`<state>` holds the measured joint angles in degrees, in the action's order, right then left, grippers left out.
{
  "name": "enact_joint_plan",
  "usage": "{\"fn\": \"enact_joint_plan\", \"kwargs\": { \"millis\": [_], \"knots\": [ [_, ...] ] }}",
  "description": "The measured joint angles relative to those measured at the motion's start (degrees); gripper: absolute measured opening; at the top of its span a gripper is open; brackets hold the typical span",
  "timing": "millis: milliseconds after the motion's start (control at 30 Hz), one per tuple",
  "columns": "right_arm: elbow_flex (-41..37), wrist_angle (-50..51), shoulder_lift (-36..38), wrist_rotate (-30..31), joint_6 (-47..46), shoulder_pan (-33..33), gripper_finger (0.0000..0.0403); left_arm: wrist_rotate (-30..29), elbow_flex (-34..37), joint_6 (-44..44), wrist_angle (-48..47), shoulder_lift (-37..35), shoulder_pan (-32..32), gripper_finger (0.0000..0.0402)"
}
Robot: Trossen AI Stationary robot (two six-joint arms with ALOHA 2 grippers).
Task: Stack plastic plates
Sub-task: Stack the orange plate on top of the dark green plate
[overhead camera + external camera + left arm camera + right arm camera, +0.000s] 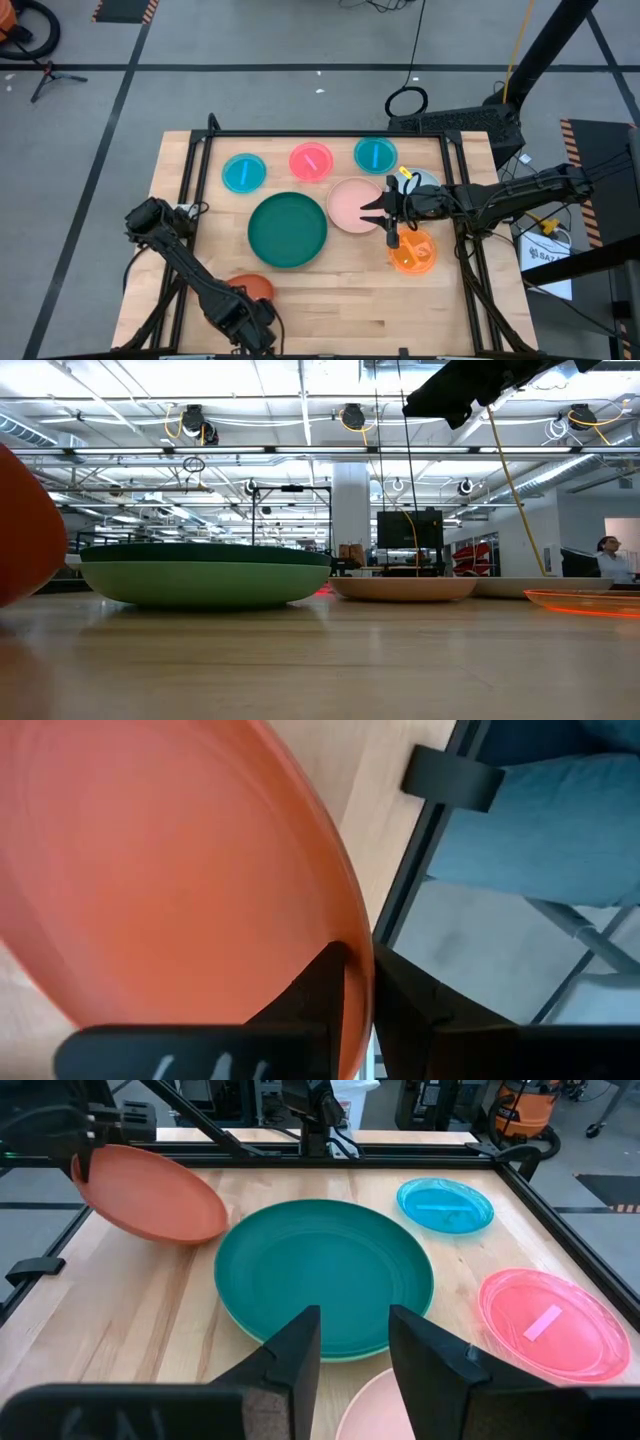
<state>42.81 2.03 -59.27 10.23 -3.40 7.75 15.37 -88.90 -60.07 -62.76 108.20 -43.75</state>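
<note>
While pipes cross the ceiling [300,400], plates (several colours) dot the wooden table [330,300].

The table [350,300] is showing pale wood, smooth with fine grain, framed by matt black metal rails [400,1150]. The dark green plate [325,1275] is looking like opaque plastic with a soft satin sheen. The red-orange plate [150,1195] is reading smooth and matt, pinched at its rim between the left gripper [360,985] fingers of dull black plastic. The hot pink plate [550,1325] and cyan plates [445,1205] are glowing translucent and glossy. The pale pink plate [352,205] is appearing matt.
</note>
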Motion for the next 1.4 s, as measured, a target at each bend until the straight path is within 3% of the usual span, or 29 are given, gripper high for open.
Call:
{"fn": "enact_joint_plan", "kwargs": {
  "millis": [467,667,1133,1400],
  "knots": [
    [0.00,-0.01,0.00,0.01,0.04,0.00,0.0114,-2.47,-2.73,2.46,-4.60,0.00,-0.16,0.0050],
    [0.00,0.01,0.00,0.01,0.68,0.00,0.0114,-10.99,-2.54,8.32,-0.90,0.07,-0.98,0.0051],
    [0.00,-0.01,0.00,0.01,0.66,0.00,0.0114,-16.91,-0.33,7.14,5.87,0.22,-1.70,0.0053],
    [0.00,-0.01,0.02,0.01,0.11,0.00,0.0114,-17.93,-0.24,-2.88,6.94,2.28,-5.37,0.0126]
  ]
}}
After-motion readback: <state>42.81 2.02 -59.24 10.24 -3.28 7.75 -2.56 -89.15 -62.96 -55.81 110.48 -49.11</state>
